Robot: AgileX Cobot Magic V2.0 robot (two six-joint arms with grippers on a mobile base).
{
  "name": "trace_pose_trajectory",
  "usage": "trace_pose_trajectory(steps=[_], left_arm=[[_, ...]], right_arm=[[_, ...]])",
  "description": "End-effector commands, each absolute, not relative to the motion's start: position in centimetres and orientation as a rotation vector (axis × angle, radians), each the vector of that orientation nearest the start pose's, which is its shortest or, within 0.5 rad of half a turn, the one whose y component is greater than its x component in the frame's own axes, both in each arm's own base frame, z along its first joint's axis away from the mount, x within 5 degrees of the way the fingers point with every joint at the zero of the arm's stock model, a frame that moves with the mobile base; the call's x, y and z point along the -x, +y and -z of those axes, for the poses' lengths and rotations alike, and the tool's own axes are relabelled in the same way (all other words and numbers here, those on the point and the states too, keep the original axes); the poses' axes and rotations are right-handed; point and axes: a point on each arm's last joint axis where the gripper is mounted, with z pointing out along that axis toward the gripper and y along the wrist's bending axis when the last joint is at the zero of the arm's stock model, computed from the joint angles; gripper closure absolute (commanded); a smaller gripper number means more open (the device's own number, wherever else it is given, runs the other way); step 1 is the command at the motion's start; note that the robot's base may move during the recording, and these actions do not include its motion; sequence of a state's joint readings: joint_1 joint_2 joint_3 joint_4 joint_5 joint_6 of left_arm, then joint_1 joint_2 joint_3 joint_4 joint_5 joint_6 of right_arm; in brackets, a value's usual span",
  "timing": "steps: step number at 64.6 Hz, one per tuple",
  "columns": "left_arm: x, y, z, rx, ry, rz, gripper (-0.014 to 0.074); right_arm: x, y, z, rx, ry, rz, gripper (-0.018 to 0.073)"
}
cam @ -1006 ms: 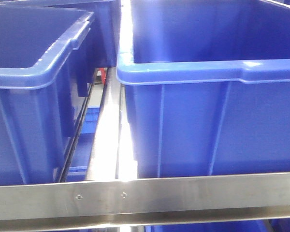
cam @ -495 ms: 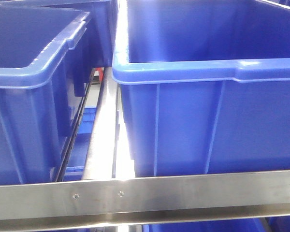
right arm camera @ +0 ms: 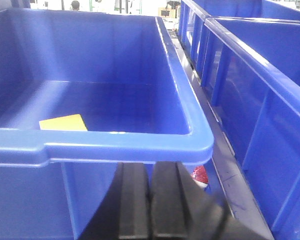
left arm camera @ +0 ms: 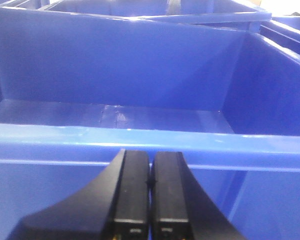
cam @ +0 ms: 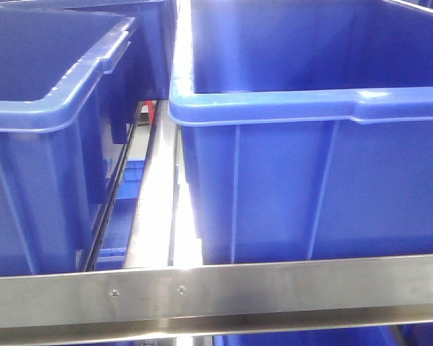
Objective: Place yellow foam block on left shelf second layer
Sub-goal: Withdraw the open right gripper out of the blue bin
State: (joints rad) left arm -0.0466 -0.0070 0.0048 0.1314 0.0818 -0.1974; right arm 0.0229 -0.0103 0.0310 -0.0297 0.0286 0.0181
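The left pincer is shut tight. Its two black fingers press flat together and hold nothing. It sits just in front of the rim of a big blue bin. That bin is smooth, shiny plastic with straight walls and a flat floor.

The right pincer is shut tight too, with nothing between its black fingers. It hangs just under the thick rounded rim of another blue bin.

The yellow foam block lies on the floor of that bin, near the front wall and toward the left. Only its flat top shows over the rim. It looks soft and dull, not shiny, with sharp straight edges. The right pincer is not touching it.

In the front view, two blue bins stand side by side on a shiny metal shelf rail. The rail is flat and silver with two small screws.
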Motion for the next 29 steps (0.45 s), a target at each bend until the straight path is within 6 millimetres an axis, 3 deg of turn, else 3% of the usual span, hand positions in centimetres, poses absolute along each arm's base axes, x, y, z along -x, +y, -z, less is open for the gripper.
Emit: trace_pose_trajectory(steps=[1, 29], left_arm=[[-5.68, -0.3, -20.33, 0.015, 1.506, 0.1, 0.046], [-5.68, -0.3, -20.33, 0.015, 1.506, 0.1, 0.046]], right_arm=[[-5.32, 0.11, -21.78, 0.026, 1.396, 0.0, 0.0524], [-5.32, 0.11, -21.78, 0.026, 1.396, 0.0, 0.0524]])
